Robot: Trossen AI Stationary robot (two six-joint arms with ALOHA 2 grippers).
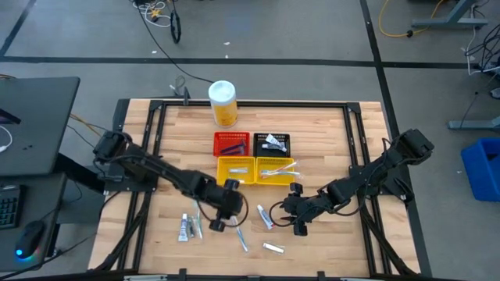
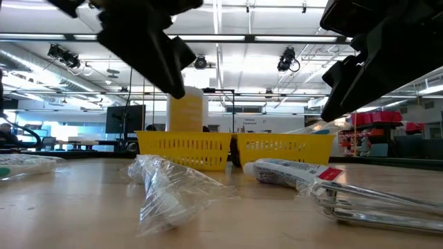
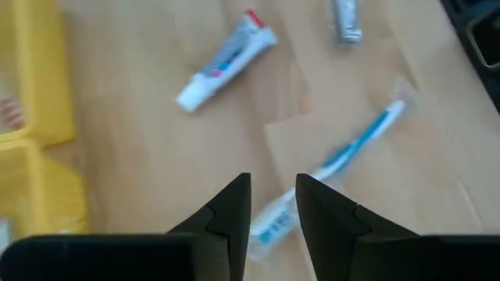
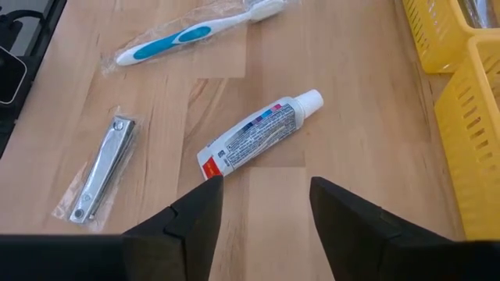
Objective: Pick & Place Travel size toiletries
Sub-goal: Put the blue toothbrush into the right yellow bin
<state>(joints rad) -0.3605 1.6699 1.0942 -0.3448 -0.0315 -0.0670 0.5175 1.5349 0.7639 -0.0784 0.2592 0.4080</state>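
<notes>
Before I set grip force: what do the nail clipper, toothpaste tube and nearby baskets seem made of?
Nail clipper: shiny metal, apparently in a clear plastic sleeve. Toothpaste tube: soft-looking printed plastic with a white cap. Yellow baskets: probably rigid moulded plastic mesh.

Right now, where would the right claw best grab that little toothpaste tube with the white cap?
Probably across the middle of the toothpaste tube, coming straight down: it lies flat and diagonal on the bare table, with room either side. The open right claw hovers by its crimped end.

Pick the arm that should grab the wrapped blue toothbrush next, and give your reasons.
Left. The left gripper is open directly over the wrapped blue toothbrush, one end lying between its fingers. The right gripper, also open, is lined up on the toothpaste tube instead, with the toothbrush farther off.
</notes>
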